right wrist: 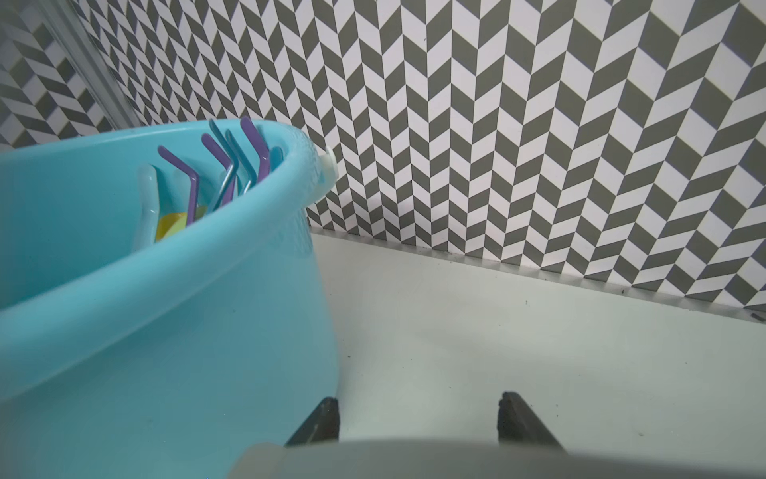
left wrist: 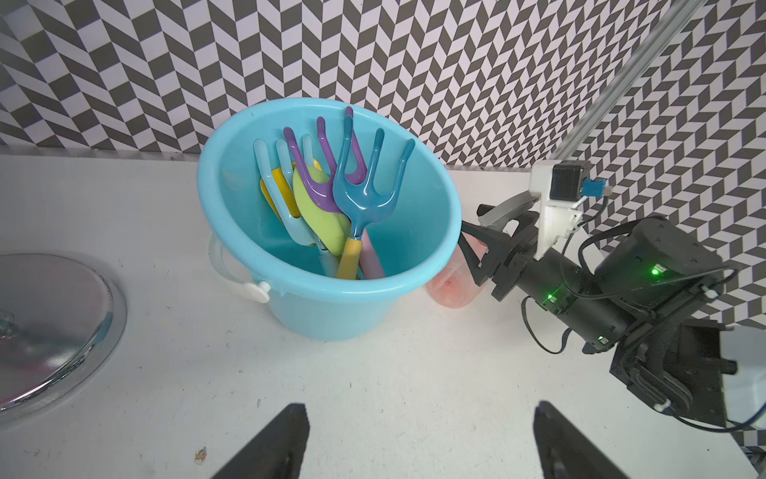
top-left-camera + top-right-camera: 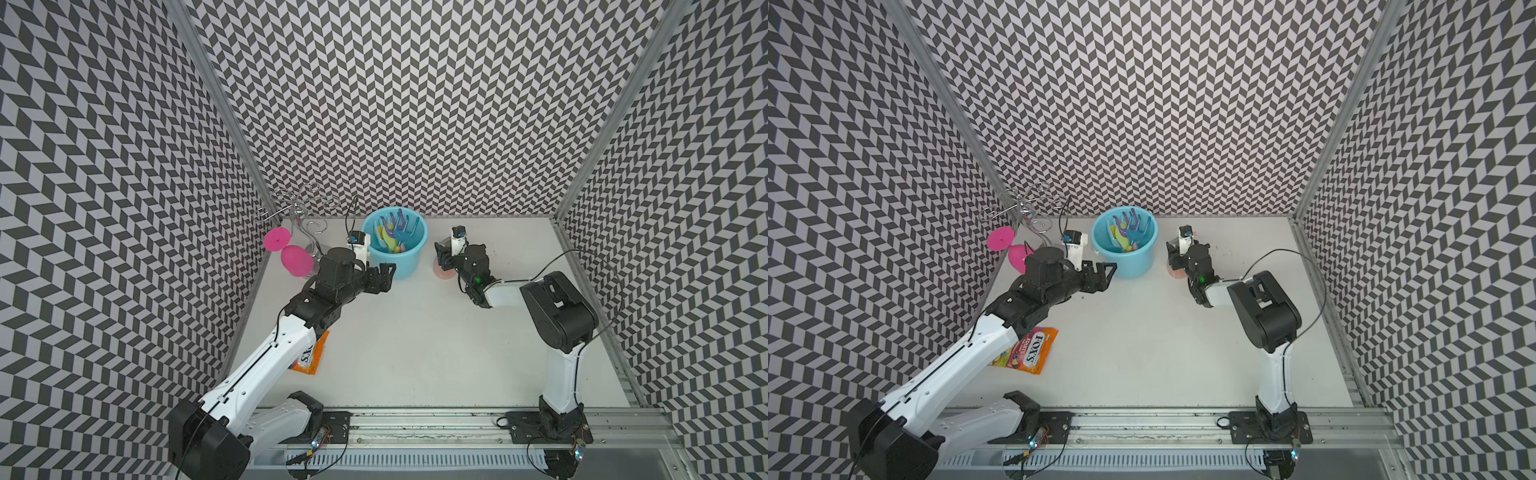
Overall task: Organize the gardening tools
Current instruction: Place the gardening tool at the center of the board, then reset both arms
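Both top views show the orange snack packet (image 3: 1030, 351) half hidden under the left arm (image 3: 963, 357). Farther off, the left gripper (image 3: 387, 277) gapes empty. The right gripper (image 2: 472, 253) straddles the pink spray bottle (image 2: 449, 290), just right of the blue bucket (image 2: 331, 315); whether it is clamped or loosed, I cannot tell. The gardening tools (image 2: 331, 199) stand bunched inside the bucket, overlapping.

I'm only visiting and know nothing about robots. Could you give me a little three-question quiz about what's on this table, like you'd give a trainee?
1. True or false: the pink spray bottle is outside the blue bucket, beside it.
2. How many forks stand in the bucket? A two, B three, C five.
3. Fill the gap: the left gripper has its jaws ____ and holds nothing.
Key: 1 true; 2 B; 3 open.
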`<state>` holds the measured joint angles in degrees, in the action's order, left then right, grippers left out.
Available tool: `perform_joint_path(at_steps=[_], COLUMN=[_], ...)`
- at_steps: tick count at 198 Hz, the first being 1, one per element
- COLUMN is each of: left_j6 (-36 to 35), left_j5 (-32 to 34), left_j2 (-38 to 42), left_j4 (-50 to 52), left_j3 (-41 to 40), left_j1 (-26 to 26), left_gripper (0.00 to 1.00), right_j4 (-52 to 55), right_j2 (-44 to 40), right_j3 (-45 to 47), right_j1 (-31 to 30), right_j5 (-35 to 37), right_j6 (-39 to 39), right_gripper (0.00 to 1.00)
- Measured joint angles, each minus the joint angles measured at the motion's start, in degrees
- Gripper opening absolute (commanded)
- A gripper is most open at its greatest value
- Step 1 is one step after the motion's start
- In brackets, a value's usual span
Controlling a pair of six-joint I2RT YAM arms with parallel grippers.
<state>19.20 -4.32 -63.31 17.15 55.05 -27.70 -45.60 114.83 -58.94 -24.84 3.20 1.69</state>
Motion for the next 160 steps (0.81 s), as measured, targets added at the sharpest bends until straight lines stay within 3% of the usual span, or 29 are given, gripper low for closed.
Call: perform_joint_path(at_steps=[75, 160], left_j6=[0.2, 0.2], left_j5=[-0.02, 0.79], left_j2=[1.18, 1.79], left_j4=[-0.61, -0.92], left_j3=[-0.61, -0.61], left_j1=[0.11, 1.68], left_gripper=[0.88, 0.9], right_j4=[5.49, 10.08], right_j2=[-5.62, -17.68], right_j3=[3.17, 11.54], right_j1=[0.0, 0.0], right_j5=[1.44, 2.6], right_j6=[0.11, 0.66], right_gripper=[0.76, 0.76])
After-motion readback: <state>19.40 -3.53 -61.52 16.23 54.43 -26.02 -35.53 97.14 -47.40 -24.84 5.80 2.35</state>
